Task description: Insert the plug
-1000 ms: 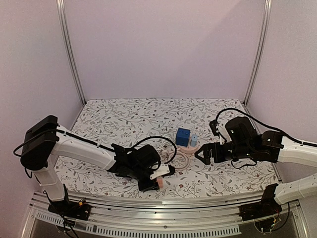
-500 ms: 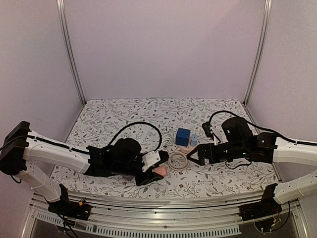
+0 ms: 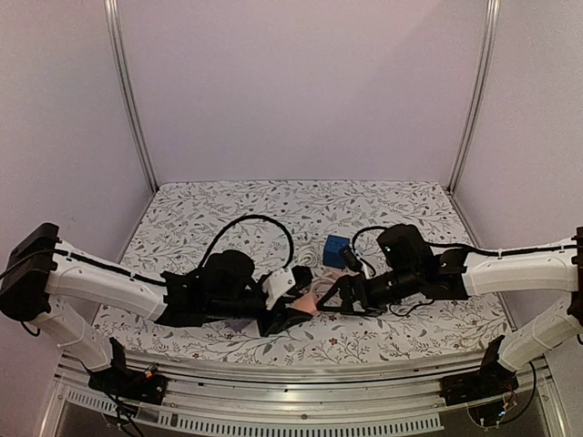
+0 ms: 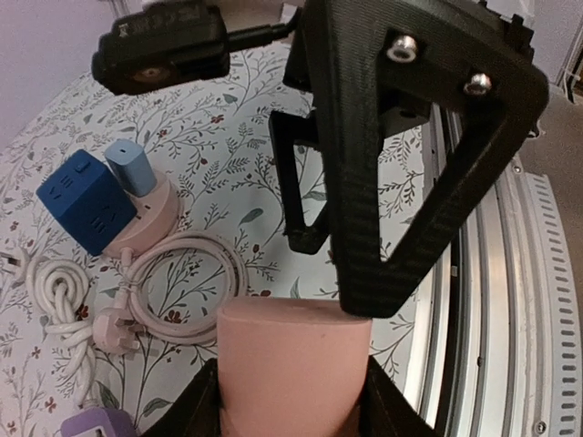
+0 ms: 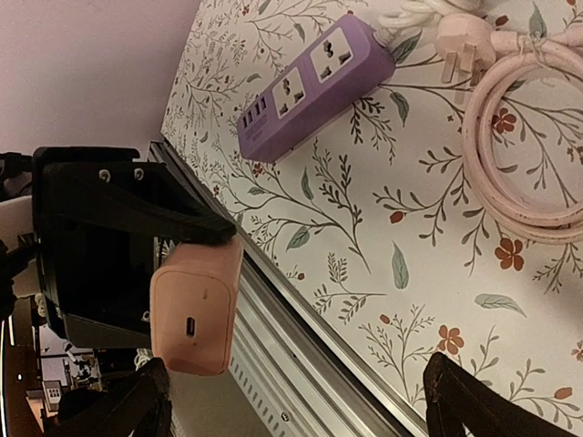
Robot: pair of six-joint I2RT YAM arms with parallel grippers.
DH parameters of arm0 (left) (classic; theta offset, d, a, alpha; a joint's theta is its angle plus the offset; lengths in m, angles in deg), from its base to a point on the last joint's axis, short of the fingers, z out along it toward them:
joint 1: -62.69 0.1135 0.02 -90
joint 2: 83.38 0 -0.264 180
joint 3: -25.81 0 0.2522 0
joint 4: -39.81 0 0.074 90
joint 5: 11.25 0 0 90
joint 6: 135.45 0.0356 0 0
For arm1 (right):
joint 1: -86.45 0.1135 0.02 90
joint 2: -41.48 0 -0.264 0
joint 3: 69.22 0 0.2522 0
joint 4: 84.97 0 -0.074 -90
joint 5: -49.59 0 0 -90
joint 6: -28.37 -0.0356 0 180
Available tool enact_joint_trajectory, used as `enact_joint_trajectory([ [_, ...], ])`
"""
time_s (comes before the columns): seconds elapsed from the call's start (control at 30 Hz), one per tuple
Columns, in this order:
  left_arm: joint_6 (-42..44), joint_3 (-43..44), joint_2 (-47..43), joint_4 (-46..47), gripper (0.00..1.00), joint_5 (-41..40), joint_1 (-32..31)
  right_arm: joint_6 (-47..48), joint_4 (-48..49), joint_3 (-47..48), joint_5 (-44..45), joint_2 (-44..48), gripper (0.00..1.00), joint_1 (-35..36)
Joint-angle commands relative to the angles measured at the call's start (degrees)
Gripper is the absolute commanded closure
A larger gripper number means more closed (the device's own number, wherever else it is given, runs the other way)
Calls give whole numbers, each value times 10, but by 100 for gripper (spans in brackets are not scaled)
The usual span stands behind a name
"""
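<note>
We are swinging our left gripper (image 3: 293,315) rightward over the counter (image 3: 228,218) with the pink charger plug (image 4: 291,360), while our right gripper (image 3: 326,303) is reaching leftward, almost meeting the plug.

Glossy white shell links (image 3: 100,278) join matte black joint housings (image 3: 228,273); thin black cables (image 3: 250,218) loop over them, and the right pincer (image 4: 339,273) has layered black plastic fingers (image 4: 410,155) with silver screws (image 4: 402,48)

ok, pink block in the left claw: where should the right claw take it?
Probably the free end of the pink block, the part sticking out past the left claw. Come head-on from that end with the open right claw, closing across the flat side faces; the left claw's fingers cover only the rear part.
</note>
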Motion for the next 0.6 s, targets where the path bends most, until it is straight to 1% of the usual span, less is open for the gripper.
enact_joint_trajectory([
  [0.0, -4, -4, 8, 26, 100, -5, 1, -14, 28, 34, -29, -27, 6, 8],
  [0.27, -1, 1, 19, 26, 100, -9, 1, -16, 66, 64, -52, -82, 13, 16],
  [0.57, -4, -2, 18, 24, 100, -21, 1, -17, 61, 93, -69, -132, 43, 27],
])
